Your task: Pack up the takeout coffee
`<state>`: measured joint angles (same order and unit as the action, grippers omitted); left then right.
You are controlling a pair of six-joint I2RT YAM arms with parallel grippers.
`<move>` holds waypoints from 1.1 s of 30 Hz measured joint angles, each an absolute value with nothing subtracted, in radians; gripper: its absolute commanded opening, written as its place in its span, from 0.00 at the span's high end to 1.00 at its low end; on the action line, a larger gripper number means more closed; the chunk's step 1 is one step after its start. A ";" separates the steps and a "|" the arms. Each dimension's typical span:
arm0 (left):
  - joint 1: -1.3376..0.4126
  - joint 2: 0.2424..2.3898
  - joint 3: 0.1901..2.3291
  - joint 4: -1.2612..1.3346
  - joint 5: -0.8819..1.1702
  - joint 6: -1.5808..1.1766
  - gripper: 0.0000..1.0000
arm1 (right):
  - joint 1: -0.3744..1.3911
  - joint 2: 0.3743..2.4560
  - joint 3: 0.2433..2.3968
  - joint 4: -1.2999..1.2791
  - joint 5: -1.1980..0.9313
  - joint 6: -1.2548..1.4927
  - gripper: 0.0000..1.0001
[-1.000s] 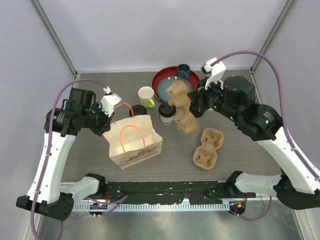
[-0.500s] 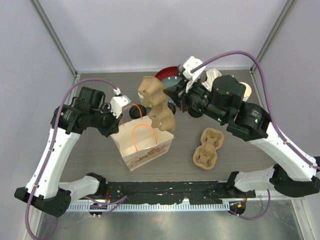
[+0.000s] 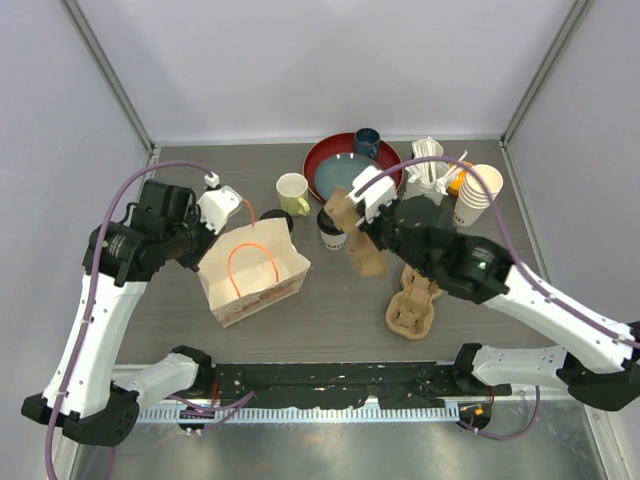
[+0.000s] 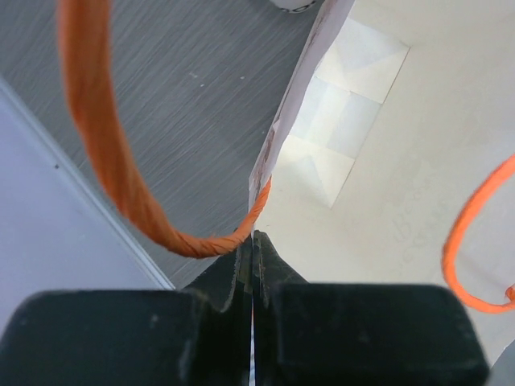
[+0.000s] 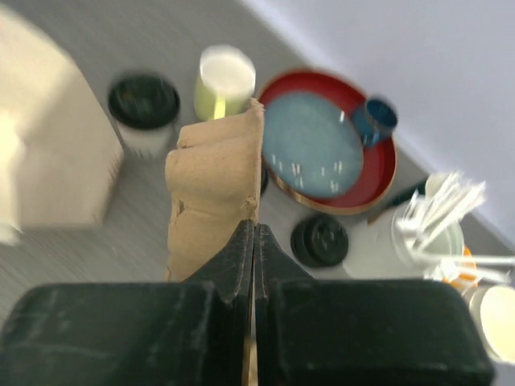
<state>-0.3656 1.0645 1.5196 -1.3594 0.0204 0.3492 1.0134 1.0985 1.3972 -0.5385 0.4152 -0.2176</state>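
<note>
One cream paper cup with a black lid (image 3: 331,228) stands behind the bag's right corner; it also shows in the right wrist view (image 5: 143,114). A second lidded cup is also in view. My left gripper (image 3: 222,232) is shut on the rim of the open paper bag (image 3: 252,272), next to its orange handle (image 4: 105,169); the pinched rim shows in the left wrist view (image 4: 254,235). My right gripper (image 3: 358,220) is shut on the edge of a brown cardboard cup carrier (image 3: 360,245), held upright above the table right of the cup (image 5: 213,189).
A second carrier (image 3: 413,300) lies at front right. A yellow mug (image 3: 292,192), a red tray (image 3: 325,150) with a blue plate and a dark blue cup (image 3: 366,142) are behind. A stirrer holder (image 3: 430,175), stacked cups (image 3: 477,193) and loose black lids (image 5: 322,239) sit at back right.
My right gripper has carried the carrier from above the bag back to the right and lower. The left gripper has pulled the bag a little left and tilted it.
</note>
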 measured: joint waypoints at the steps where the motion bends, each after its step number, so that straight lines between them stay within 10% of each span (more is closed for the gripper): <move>1: -0.360 1.055 1.520 -1.359 0.006 0.351 1.00 | 1.013 1.097 1.336 -0.529 0.430 -0.231 0.99; 33: -0.318 1.044 1.497 -1.361 -0.064 0.369 1.00 | 1.312 1.412 0.886 -0.272 0.522 -0.345 0.99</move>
<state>-0.3183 1.0439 1.4975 -1.3605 -0.0643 0.3687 1.3117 1.4124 0.8860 -0.2722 0.5224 -0.3450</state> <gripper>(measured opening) 0.010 0.048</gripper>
